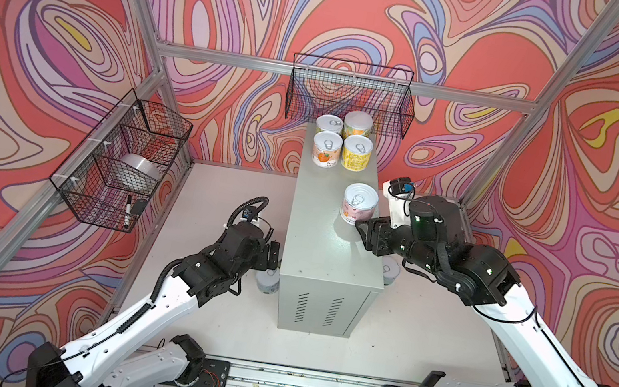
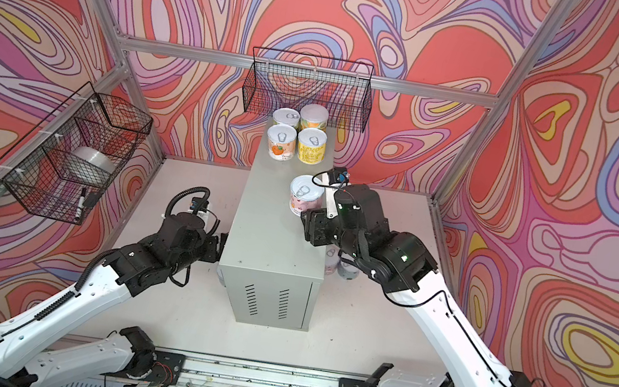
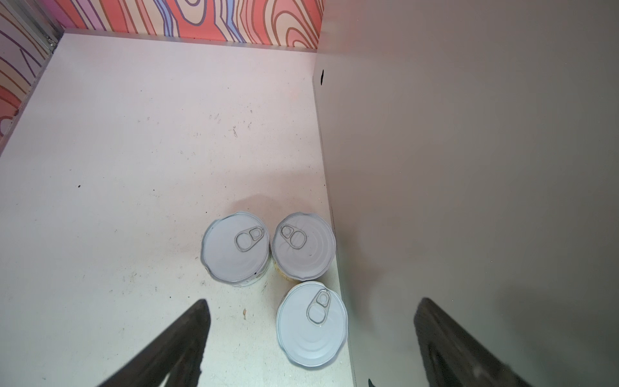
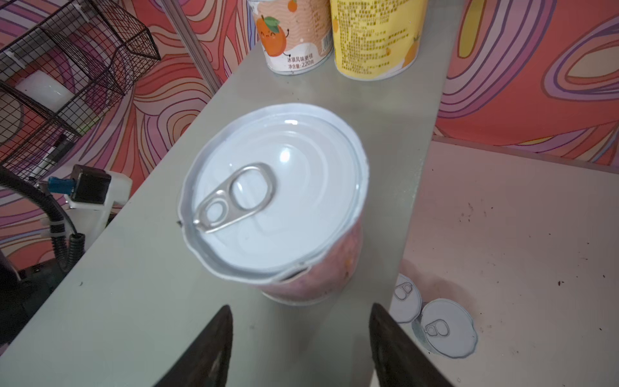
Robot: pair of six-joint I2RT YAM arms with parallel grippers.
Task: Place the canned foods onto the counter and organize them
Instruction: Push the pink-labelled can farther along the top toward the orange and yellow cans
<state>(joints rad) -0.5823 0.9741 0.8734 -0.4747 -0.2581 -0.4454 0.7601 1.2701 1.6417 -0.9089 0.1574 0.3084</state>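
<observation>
The counter is a tall grey cabinet in mid-table. Four canned foods stand at its far end, among them an orange-label tin and a yellow one. A pink tin stands alone on the top, nearer its right edge. My right gripper is at its near right side, part open and empty, fingertips against it. My left gripper is open, low beside the counter's left wall, over three tins on the white tabletop.
Two more tins stand on the tabletop against the counter's right side. A black wire basket hangs on the back wall above the far tins. The left wall basket holds a tape roll and a marker.
</observation>
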